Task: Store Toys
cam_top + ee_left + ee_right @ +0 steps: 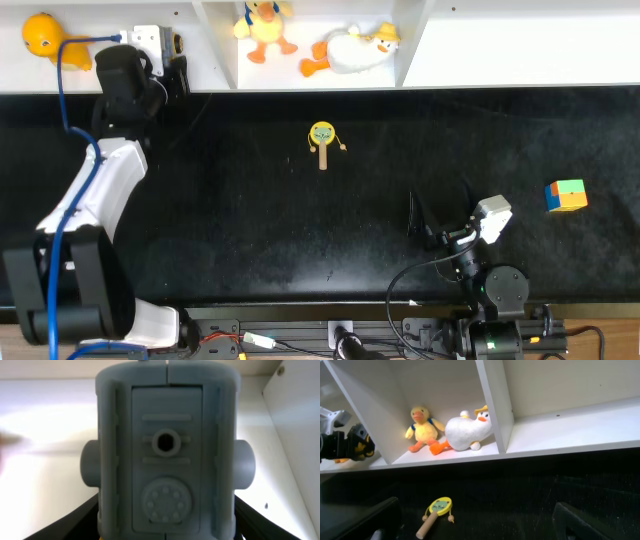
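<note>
A grey toy robot (167, 450) sits between my left gripper's (167, 527) dark fingers (75, 520), back toward the camera, and the gripper is shut on it. From above, the left gripper (170, 68) holds the toy robot (155, 42) inside the left compartment of the white shelf (500, 50), near an orange toy (45, 36). A yellow duck plush (265, 25) and a white duck plush (355, 50) lie in the middle compartment. A yellow rattle drum (322, 140) lies on the black table, and a coloured cube (566, 196) sits far right. My right gripper (438, 215) is raised and open, holding nothing.
The right wrist view faces the shelf: yellow duck plush (422, 427), white duck plush (467, 430), rattle drum (436, 512) on the mat, and an unoccupied right compartment (580, 420). The black table (250, 220) spreads between the arms.
</note>
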{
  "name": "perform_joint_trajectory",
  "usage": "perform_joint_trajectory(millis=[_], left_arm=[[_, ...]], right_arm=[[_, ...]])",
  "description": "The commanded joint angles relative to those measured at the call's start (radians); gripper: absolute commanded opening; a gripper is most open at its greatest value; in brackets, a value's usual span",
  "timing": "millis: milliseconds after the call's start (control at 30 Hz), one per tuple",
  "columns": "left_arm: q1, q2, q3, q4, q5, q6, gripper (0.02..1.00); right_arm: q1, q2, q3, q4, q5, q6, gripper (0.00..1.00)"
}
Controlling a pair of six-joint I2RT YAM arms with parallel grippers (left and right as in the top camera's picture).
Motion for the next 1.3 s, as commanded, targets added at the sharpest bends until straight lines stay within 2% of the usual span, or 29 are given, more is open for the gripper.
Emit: perform_joint_trajectory(millis=[33, 300, 833, 867, 1000, 1300], left_arm=[[-0.003, 0.057, 0.081, 0.009, 0.018, 0.016, 0.4], [-0.003, 0.068, 0.082, -0.006, 0.017, 0.016, 0.454], [-0.003, 0.116, 0.082, 0.003, 0.016, 0.016, 0.467], [-0.003, 0.116, 0.082, 0.002, 0.016, 0.016, 0.509], [-0.003, 0.116, 0.082, 0.002, 0.016, 0.016, 1.0], [-0.003, 0.097, 0.082, -0.009, 0.016, 0.015, 1.0]], right_arm=[[0.008, -0.008, -0.013, 0.005, 0.008, -0.003, 0.996], [0.008, -0.008, -0.013, 0.005, 0.008, -0.003, 0.996], [0.008, -0.008, -0.013, 0.005, 0.008, -0.003, 0.996], [0.008, -0.008, -0.013, 0.005, 0.008, -0.003, 0.998], [0.008, -0.008, -0.013, 0.005, 0.008, -0.003, 0.996], [0.008, -0.008, -0.013, 0.005, 0.008, -0.003, 0.996]])
